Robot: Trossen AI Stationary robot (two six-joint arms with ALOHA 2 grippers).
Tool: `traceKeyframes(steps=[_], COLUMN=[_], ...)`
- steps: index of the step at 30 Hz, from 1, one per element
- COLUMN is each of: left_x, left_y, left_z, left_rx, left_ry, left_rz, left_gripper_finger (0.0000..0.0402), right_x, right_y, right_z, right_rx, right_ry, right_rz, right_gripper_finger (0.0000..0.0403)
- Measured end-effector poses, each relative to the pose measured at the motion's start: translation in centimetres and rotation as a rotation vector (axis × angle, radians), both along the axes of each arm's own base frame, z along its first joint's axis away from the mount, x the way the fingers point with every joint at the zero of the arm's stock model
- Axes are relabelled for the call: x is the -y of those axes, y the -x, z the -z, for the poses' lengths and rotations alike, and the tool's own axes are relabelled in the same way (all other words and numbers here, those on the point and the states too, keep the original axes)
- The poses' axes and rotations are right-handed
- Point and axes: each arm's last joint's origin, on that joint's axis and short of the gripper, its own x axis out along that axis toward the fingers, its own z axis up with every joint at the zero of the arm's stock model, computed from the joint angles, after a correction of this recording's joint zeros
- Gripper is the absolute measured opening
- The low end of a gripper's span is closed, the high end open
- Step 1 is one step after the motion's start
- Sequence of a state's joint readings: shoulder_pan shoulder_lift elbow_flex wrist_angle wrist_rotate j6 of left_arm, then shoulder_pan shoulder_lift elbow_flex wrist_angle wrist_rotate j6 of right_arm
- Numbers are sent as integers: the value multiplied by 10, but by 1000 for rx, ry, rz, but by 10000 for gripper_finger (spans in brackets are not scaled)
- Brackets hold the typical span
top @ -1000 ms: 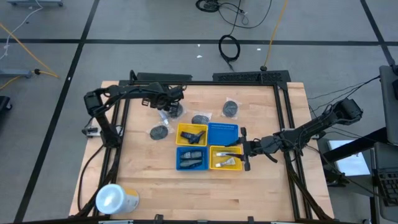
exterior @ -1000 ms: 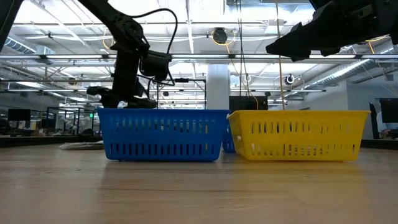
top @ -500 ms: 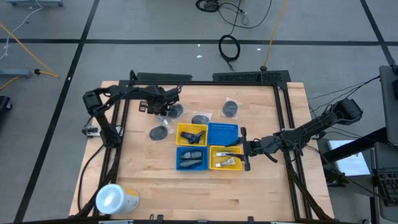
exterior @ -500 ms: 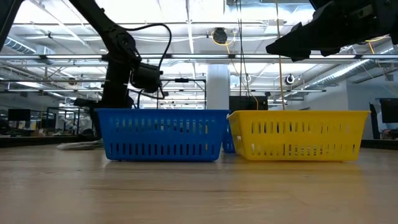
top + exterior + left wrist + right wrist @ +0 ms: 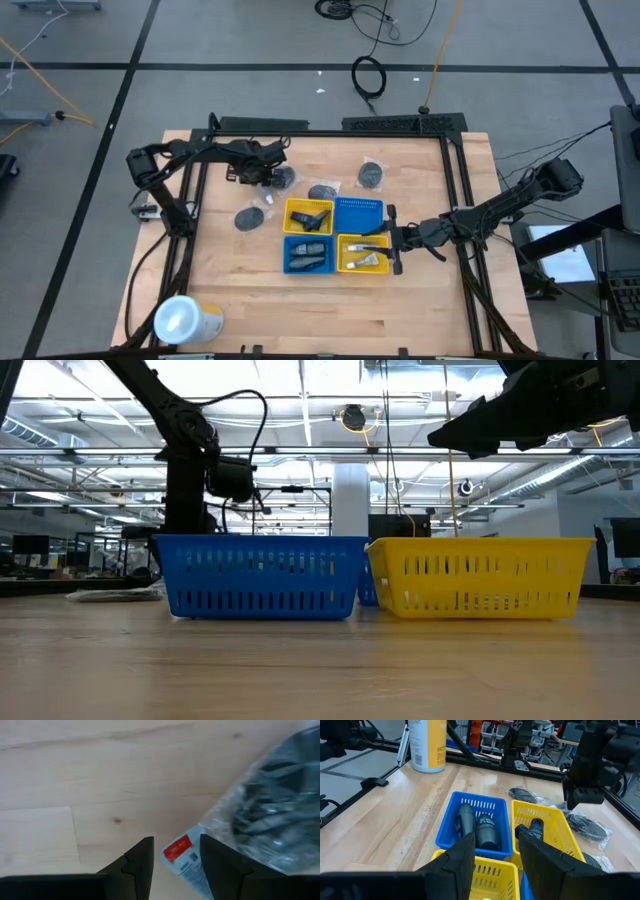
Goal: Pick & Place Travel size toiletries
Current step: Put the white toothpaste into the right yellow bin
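Wooden table (image 5: pixel 420 300), left end effector (image 5: pixel 176 857) low, parted over small pale tube (image 5: pixel 272 827), right end effector (image 5: pixel 495 847) parted, empty above trays (image 5: pixel 475 827).

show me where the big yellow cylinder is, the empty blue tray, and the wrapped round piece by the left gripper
Yellow cylinder (image 5: pixel 185 320), high view, on its white top.
Empty blue tray (image 5: pixel 358 214), high view, on its bare floor.
Wrapped round piece (image 5: pixel 272 820), left wrist view, on the dark part inside the clear wrapper.

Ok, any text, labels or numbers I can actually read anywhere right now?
No text is legible.
Small pale tube: red-and-white label with a code patch, print too blurred to read.
White-topped yellow cylinder: white panel of fine print, too small to read.
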State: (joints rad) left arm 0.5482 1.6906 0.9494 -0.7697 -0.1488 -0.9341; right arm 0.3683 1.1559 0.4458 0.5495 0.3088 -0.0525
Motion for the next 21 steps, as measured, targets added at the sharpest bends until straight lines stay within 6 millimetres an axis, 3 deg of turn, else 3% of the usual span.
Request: traceKeyframes(steps=[6, 21], left_x=[1, 8], left_y=[2, -4], left_z=[-10, -11], left_rx=[31, 66], left_ry=[-27, -8], left_rz=[-12, -15], left_gripper_finger=[157, 157], right_x=[0, 0], right_y=[0, 0], right_z=[0, 0], right_rx=[0, 0], right_ry=[0, 0], right_rz=[0, 0], right_gripper_finger=[142, 144])
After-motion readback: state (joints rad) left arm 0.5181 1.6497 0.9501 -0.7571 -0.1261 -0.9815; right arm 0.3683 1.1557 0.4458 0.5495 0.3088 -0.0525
